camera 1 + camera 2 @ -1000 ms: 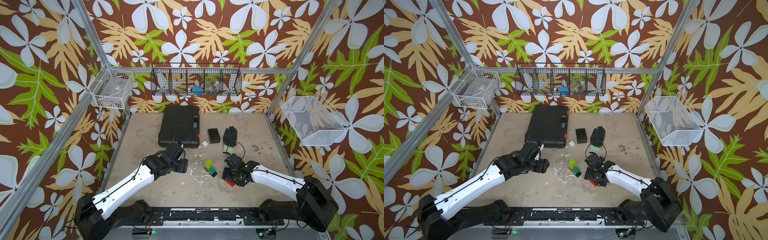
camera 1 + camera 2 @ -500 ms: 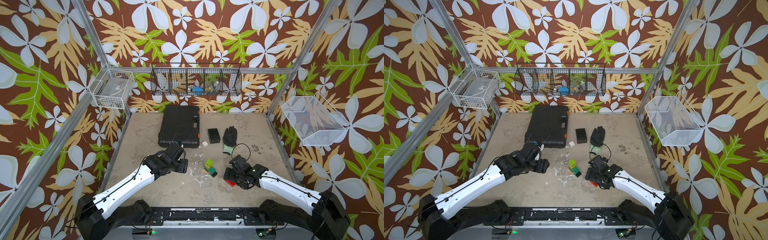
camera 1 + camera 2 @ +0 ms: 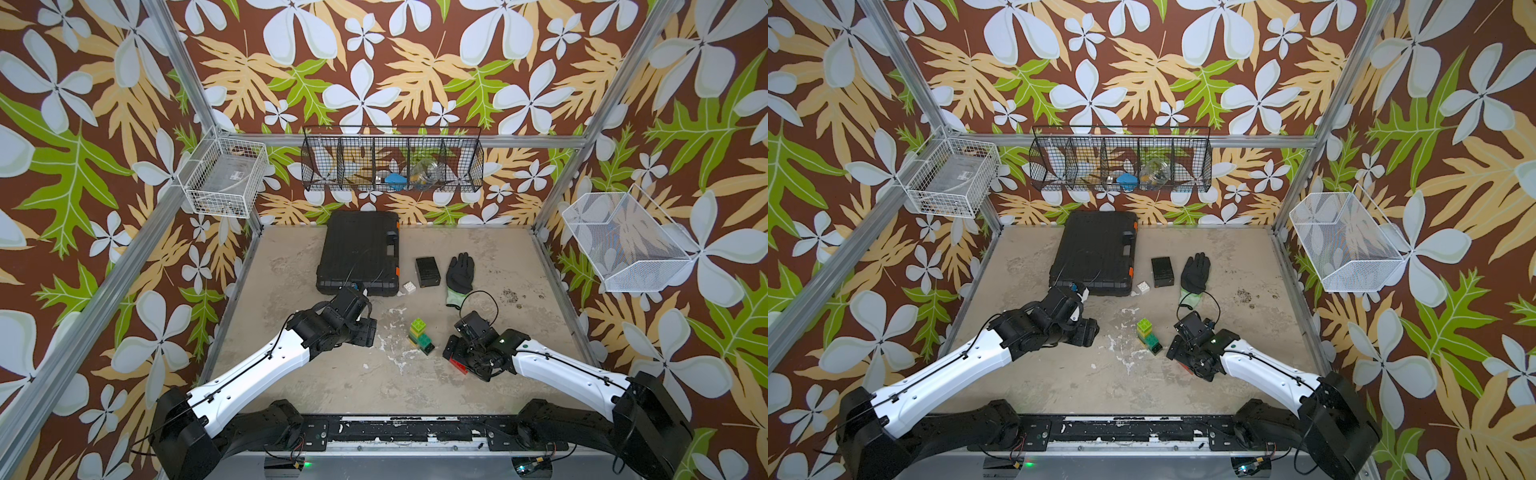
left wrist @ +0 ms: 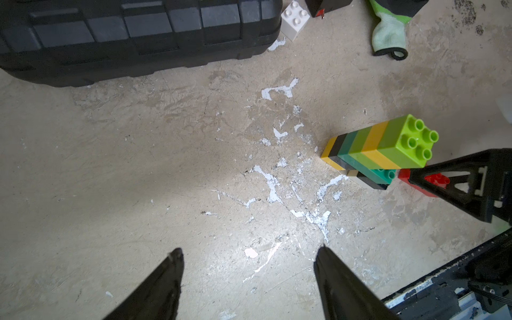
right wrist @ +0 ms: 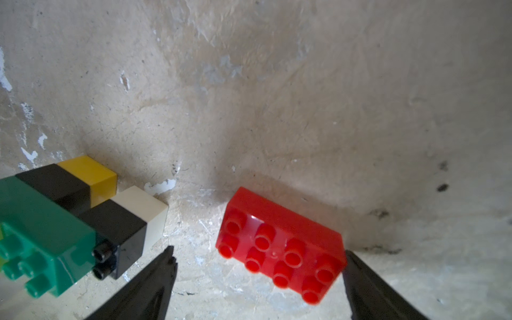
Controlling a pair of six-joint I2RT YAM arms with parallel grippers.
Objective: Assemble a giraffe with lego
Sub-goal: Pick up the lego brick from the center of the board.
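Observation:
The partly built giraffe (image 3: 418,331) (image 3: 1147,332) stands mid-table: yellow-black and white-black legs, a dark green body, and a lime-and-yellow neck (image 4: 388,145). Its legs show in the right wrist view (image 5: 116,221). A long red brick (image 5: 279,245) (image 3: 458,363) lies flat just right of it, between the jaws of my open right gripper (image 5: 259,252) (image 3: 455,353); one finger stands right at the brick's end. A loose white brick (image 3: 409,286) (image 4: 295,19) lies by the black case. My left gripper (image 4: 249,252) (image 3: 365,332) hangs open and empty over bare table left of the giraffe.
A black case (image 3: 357,253) lies at the back, with a small black box (image 3: 427,271) and a black glove (image 3: 460,272) to its right. Wire baskets (image 3: 392,160) hang on the back and side walls.
My right gripper's jaws have spread wider round the red brick, and the right arm has shifted a little to the right. The left arm has not moved.

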